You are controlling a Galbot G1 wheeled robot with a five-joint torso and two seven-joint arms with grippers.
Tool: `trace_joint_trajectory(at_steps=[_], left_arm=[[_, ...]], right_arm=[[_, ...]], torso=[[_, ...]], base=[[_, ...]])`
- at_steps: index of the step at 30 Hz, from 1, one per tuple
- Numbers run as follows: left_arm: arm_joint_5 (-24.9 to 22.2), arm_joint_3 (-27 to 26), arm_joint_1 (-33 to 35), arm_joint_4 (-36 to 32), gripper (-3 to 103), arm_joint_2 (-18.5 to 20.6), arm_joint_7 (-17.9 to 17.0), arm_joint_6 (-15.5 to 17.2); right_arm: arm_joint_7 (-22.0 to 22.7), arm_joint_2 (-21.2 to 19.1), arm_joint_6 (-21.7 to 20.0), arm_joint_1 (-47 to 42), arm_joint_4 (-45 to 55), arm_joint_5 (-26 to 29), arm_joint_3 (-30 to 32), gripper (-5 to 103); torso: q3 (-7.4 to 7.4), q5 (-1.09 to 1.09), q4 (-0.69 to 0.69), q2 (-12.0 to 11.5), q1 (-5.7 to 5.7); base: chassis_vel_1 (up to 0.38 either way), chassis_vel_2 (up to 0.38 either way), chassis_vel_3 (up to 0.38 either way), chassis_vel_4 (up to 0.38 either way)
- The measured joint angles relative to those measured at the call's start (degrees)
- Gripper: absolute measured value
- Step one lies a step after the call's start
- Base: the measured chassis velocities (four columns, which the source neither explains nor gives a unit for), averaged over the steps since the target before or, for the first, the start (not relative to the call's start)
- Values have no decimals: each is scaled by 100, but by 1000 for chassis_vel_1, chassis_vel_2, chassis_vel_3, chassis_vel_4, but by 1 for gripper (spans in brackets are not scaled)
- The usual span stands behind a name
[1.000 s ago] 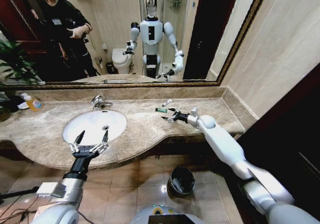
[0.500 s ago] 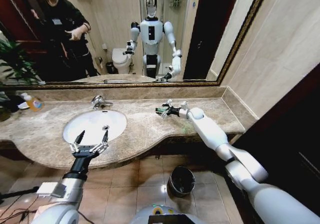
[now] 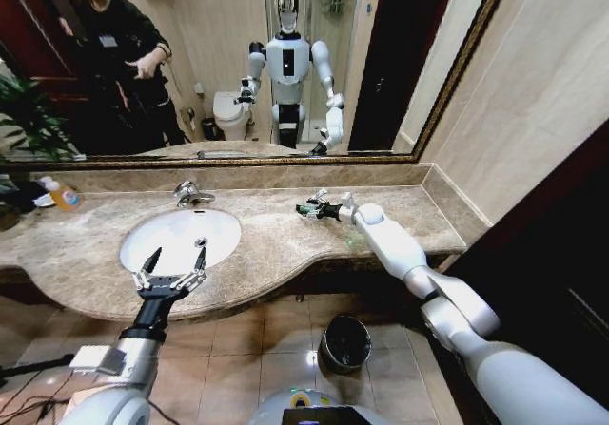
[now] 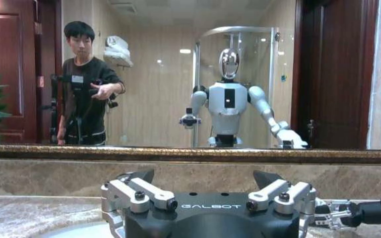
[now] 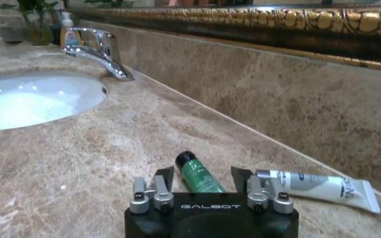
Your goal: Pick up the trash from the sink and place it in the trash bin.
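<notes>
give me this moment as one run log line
right gripper: open, astride green tube on counter | white tube: beside it | left gripper: open, over sink front rim

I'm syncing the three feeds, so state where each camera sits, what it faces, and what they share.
Head view: on the head, looking down at the sink and counter; both arms show, left gripper open at the basin's front, right gripper open at the green tube.
Left wrist view: behind the left gripper, facing the mirror.
Right wrist view: behind the right gripper, facing the green tube, white tube and faucet.
Shared: counter, mirror frame.
</notes>
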Motion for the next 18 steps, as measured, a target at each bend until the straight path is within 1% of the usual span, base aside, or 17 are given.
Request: trace_joint_trajectory(at_steps=[10, 12, 15, 16, 17, 18], left_arm=[[0, 0, 0, 0, 100, 0, 0, 0], [0, 0, 0, 0, 100, 0, 0, 0], [0, 0, 0, 0, 100, 0, 0, 0], [0, 0, 0, 0, 100, 0, 0, 0], [0, 0, 0, 0, 100, 0, 0, 0], [0, 0, 0, 0, 100, 0, 0, 0]], right_arm=[[71, -31, 34, -20, -48, -110, 64, 55], [97, -33, 51, -31, -48, -180, 98, 48], [146, -28, 71, -34, -45, -246, 143, 47], [166, -32, 75, -38, -40, -260, 147, 38], [185, -42, 79, -44, -28, -266, 147, 32], [185, -42, 79, -44, -28, -266, 147, 32]], torso=[[0, 0, 0, 0, 0], [0, 0, 0, 0, 0], [0, 0, 0, 0, 0], [0, 0, 0, 0, 0], [0, 0, 0, 0, 0], [0, 0, 0, 0, 0]], base=[[0, 0, 0, 0], [0, 0, 0, 0], [0, 0, 0, 0], [0, 0, 0, 0], [0, 0, 0, 0], [0, 0, 0, 0]])
